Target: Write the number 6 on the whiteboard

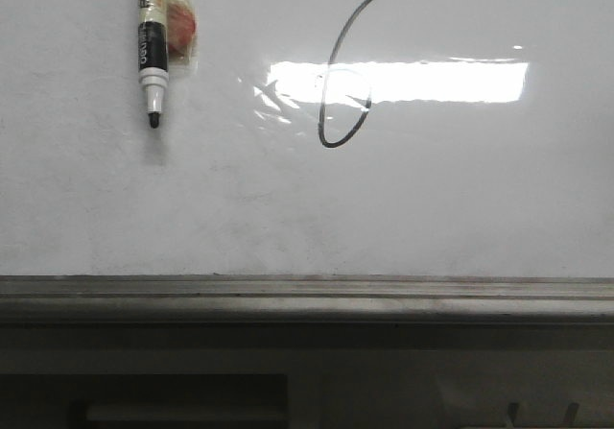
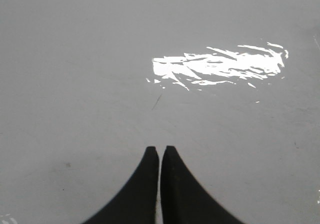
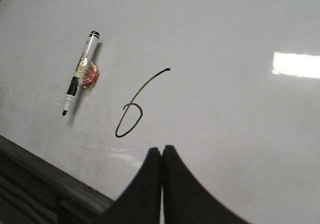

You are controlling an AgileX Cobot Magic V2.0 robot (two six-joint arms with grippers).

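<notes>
The number 6 (image 1: 343,74) is drawn in thin black marker on the whiteboard (image 1: 288,208), with a long curved stem and a small loop at its lower end. It also shows in the right wrist view (image 3: 131,115). A black-tipped marker pen (image 1: 151,45) lies on the board to the left of the 6, apart from it, with a red and clear wrapper beside it. My right gripper (image 3: 161,149) is shut and empty above the board (image 3: 225,108), near the 6. My left gripper (image 2: 159,148) is shut and empty over bare board (image 2: 75,83).
A grey metal rail (image 1: 307,295) runs along the board's near edge and shows in the right wrist view (image 3: 45,179). A bright rectangular light reflection (image 1: 432,81) lies across the board by the 6. The pen lies in the right wrist view (image 3: 80,73) too.
</notes>
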